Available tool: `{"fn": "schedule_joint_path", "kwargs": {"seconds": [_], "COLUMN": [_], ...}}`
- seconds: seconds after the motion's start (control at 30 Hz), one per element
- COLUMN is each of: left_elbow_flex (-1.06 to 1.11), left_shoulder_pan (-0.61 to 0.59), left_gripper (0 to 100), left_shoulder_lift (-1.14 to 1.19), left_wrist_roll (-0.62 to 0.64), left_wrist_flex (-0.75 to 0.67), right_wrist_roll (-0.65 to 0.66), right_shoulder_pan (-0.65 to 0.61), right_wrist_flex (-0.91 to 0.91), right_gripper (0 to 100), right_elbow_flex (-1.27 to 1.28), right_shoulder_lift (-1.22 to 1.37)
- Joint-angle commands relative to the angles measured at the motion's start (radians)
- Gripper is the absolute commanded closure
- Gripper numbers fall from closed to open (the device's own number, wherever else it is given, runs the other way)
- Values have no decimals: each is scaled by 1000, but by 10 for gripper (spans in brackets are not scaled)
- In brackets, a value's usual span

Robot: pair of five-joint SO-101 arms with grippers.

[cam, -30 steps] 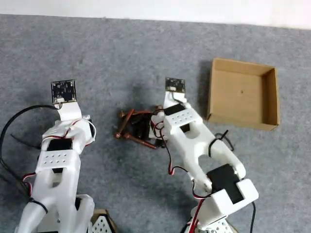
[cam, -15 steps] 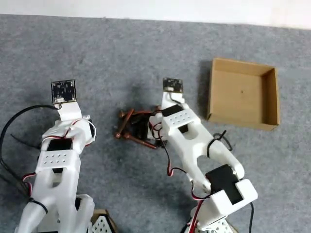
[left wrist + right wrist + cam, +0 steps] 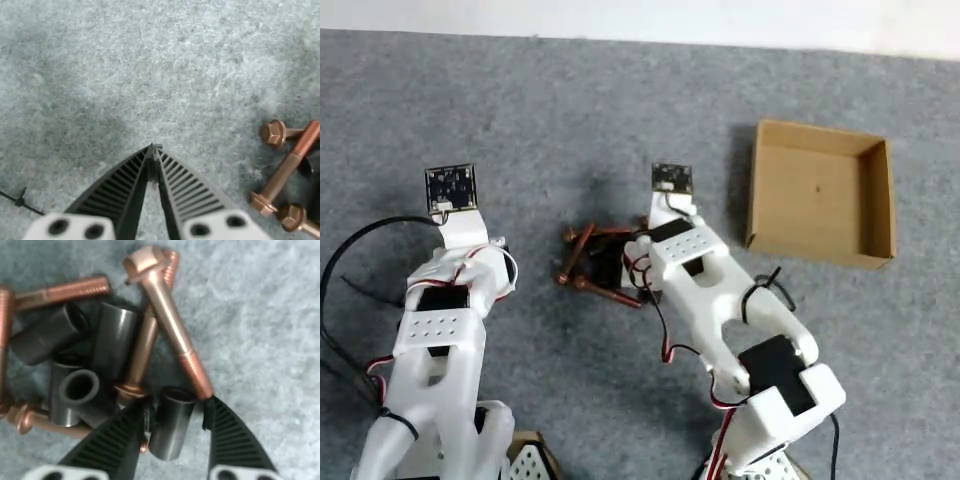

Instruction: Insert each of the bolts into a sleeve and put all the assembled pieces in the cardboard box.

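Standing by the table, I see the right arm's gripper down in the heap of copper-coloured hex-head bolts and short dark metal sleeves on the grey carpet. Its jaws are parted about the width of one sleeve. One short dark tubular sleeve stands between them at the near edge of the heap, and I would not say it is clamped yet. A long copper bolt slants away just beyond one fingertip. The left arm's gripper has its fingers pressed together at the tips and holds nothing. It hangs over bare carpet, with a few of the bolts off to one side of it. The shallow brown cardboard box sits well apart from the right gripper, on the side away from the left arm, and no piece lies in it. As far as I can tell no bolt is seated in a sleeve, so the whole job is yet to do: every pairing, then every delivery.
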Motion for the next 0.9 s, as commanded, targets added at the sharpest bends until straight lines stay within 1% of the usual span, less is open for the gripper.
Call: {"fn": "schedule_joint_path", "kwargs": {"seconds": [0.0, 0.27, 0.33, 0.43, 0.5, 0.77, 0.87], "left_elbow_flex": [-2, -2, -2, -2, -2, -2, -2], "left_shoulder_pan": [-8, -8, -10, -10, -10, -12, -10], "left_gripper": [989, 989, 989, 989, 989, 989, 989], "left_shoulder_lift": [-19, -19, -19, -19, -19, -19, -19], "left_wrist_roll": [8, 8, 8, 8, 6, 6, 6], "left_wrist_flex": [-15, -15, -15, -15, -15, -15, -15], "right_wrist_roll": [-9, -5, 5, 77, 106, 118, 120], "right_shoulder_pan": [-21, -21, -22, -21, -16, 70, 81], "right_wrist_flex": [-18, -15, 22, 41, 59, 216, 240], "right_gripper": [836, 841, 875, 958, 997, 994, 994], "right_elbow_flex": [-12, -8, -13, -35, -58, -150, -185], "right_shoulder_lift": [36, 36, 36, 38, 39, 35, 33]}}
